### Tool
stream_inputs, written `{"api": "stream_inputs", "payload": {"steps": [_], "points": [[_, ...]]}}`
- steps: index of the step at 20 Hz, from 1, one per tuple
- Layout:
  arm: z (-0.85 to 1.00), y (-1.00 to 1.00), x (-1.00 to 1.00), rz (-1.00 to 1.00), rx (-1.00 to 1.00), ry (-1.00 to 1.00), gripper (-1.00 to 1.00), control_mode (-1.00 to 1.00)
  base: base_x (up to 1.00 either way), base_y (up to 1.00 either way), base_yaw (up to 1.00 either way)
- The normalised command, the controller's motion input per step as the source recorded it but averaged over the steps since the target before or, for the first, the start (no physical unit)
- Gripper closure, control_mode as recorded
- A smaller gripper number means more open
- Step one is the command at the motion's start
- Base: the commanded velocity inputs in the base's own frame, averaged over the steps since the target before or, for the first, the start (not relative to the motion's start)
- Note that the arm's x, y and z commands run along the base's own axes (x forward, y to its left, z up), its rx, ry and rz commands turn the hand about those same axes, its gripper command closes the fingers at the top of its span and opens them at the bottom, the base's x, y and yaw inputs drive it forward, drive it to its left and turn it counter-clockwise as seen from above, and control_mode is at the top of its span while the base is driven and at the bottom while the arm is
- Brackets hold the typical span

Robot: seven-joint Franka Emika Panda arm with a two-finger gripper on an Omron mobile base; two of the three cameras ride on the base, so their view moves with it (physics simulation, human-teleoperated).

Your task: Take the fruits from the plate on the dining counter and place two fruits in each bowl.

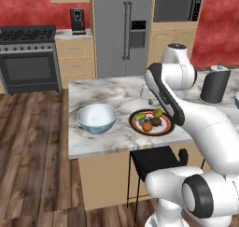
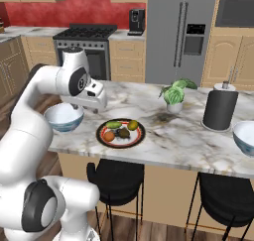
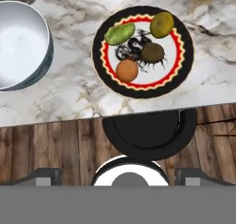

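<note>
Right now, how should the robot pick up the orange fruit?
Probably straight down from above, fingers closing across the middle of the orange fruit. It is round and sits free on the plate, nearest the counter edge. The brown fruit lies close, so the open gripper should straddle away from it.

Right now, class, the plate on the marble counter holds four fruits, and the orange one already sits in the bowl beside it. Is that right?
Not quite. The orange fruit lies on the plate with the other three, and the bowl beside it holds nothing, as the hand view shows. All four fruits are on the plate, as you said.
</note>
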Motion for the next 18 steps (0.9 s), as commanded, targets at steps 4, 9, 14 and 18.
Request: {"api": "stream_inputs", "payload": {"steps": [4,9,14,18], "points": [[-0.56,-0.16,0.00,-0.23,0.00,0.08,-1.00,-1.00,0.00,0.00,0.00],[-0.51,-0.24,0.02,-0.14,0.00,0.02,-1.00,-1.00,0.00,0.00,0.00],[-0.45,-0.19,0.35,-0.01,0.02,0.02,-1.00,-1.00,0.00,0.00,0.00],[-0.42,-0.04,0.30,0.01,0.08,0.00,-1.00,-1.00,0.00,0.00,0.00]]}}
